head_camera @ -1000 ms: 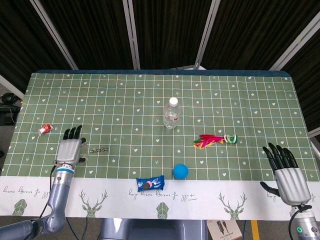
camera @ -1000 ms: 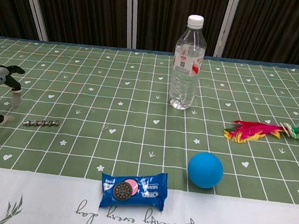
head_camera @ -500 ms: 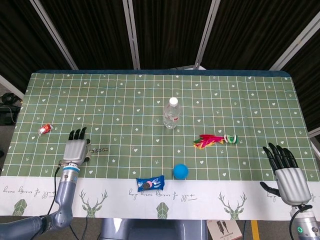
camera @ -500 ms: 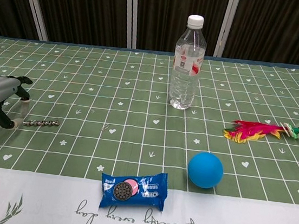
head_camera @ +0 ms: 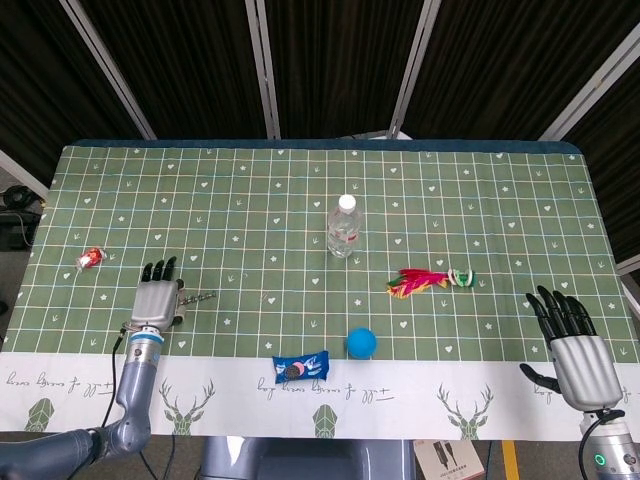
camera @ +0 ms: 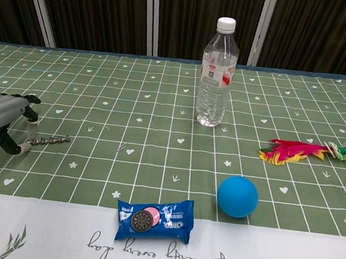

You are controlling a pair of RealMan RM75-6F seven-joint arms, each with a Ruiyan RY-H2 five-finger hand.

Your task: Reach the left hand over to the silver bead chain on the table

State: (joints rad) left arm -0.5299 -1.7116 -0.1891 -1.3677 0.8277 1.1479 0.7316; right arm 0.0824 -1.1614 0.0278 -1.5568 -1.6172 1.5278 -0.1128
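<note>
Chest view: left hand [camera: 0,120] sits low at the near left edge of the table, thumb and finger closed on the near end of the bead chain. Silver bead chain [camera: 48,141] lies flat on the green cloth, its near end at the fingertips. Reach looks practically done; contact made. Right hand [head_camera: 577,357] idle, fingers spread.

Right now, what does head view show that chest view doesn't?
Head view only: the right hand near the table's right edge, open, holding nothing, and a small red-and-white item at far left.

Chest view only: side profile of the left hand, fingers curled down at the end of the silver bead chain.

Both: left hand, chain, water bottle, blue ball, cookie packet, feathered shuttlecock.
</note>
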